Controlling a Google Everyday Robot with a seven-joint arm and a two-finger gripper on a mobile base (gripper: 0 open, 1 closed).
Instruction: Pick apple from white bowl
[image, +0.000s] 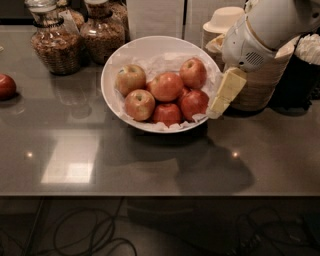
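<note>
The white bowl (141, 46), lined with crinkled white paper, stands at the back middle of the dark table and holds several apples. The red-orange apple (166, 86) lies at the centre of the pile, with a paler yellow-green apple (130, 79) to its left. My gripper (216, 111), pale yellow under the white arm (265, 30), hangs tilted down and to the left at the bowl's right rim. It is level with the rightmost apple (194, 103) and holds nothing that I can see.
Two glass jars (55, 42) of brown snacks stand at the back left. A lone dark red apple (6, 86) lies at the far left. Stacked tan paper bowls (257, 82) stand right of the bowl, behind my arm. A dark container (302, 75) is at the far right.
</note>
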